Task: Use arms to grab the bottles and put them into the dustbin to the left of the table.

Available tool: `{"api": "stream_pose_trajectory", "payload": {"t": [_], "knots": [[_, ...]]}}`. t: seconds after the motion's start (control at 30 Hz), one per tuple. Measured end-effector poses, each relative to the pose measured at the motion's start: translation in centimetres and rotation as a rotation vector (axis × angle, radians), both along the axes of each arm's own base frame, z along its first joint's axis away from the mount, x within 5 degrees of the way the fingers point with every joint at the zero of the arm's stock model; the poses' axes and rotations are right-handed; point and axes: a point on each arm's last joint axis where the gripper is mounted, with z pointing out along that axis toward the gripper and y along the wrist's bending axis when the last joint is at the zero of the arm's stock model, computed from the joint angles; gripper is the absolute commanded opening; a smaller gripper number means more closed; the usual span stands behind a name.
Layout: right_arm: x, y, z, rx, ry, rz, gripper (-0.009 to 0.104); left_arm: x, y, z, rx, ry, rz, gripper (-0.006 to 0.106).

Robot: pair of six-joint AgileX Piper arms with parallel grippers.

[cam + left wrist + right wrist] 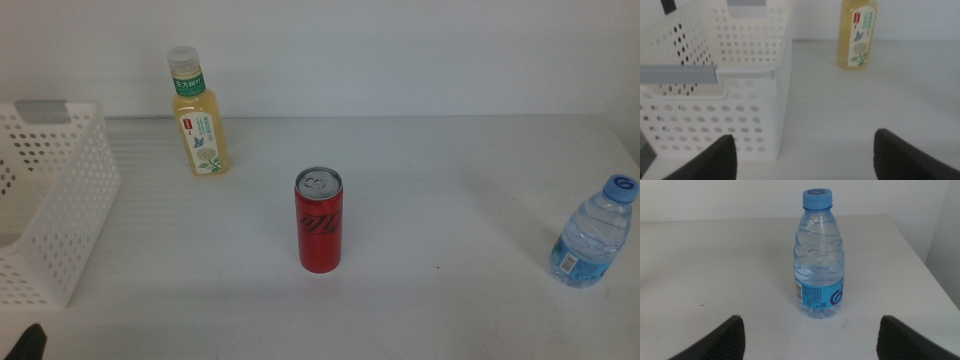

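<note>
Three containers stand upright and well apart on the white surface [450, 200] in the middle view. The yellow tea bottle [202, 122] is at the far left, near the back edge; the slim red can [319, 220] stands at the centre; the small water bottle [592, 235] with its blue cap is at the right edge, nearer than the can. The white perforated dustbin [60, 200] sits at the left edge of the surface, its grey handle at the far rim. Only a dark tip of the left gripper [30, 343] shows at the near left corner; the right gripper is out of this view.

Left wrist view: the left gripper [805, 157] moves slowly above the surface with its jaws spread wide and nothing between them. The dustbin [740, 100] stands just ahead of one jaw, and the tea bottle [857, 34] stands farther off, apart from the dustbin.

Right wrist view: the right gripper [810, 340] is likewise spread wide and empty. The water bottle [818, 255] stands upright ahead of it, in line with the gap between the jaws but not touched by either.
</note>
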Motion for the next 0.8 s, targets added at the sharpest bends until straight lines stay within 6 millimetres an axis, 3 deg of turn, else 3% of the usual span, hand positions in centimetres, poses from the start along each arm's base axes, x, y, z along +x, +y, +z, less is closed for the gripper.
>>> {"api": "stream_pose_trajectory", "payload": {"t": [0.33, 0.8], "knots": [[0.0, 0.0, 0.0, 0.0, 0.0, 0.0, 0.075, 2.1, -0.9, 1.0, -0.029, -0.04, -0.115, 0.09], [0.0, 0.0, 0.0, 0.0, 0.0, 0.0, 0.075, 5.7, -5.2, 0.5, -0.058, -0.042, -0.45, 0.09]]}}
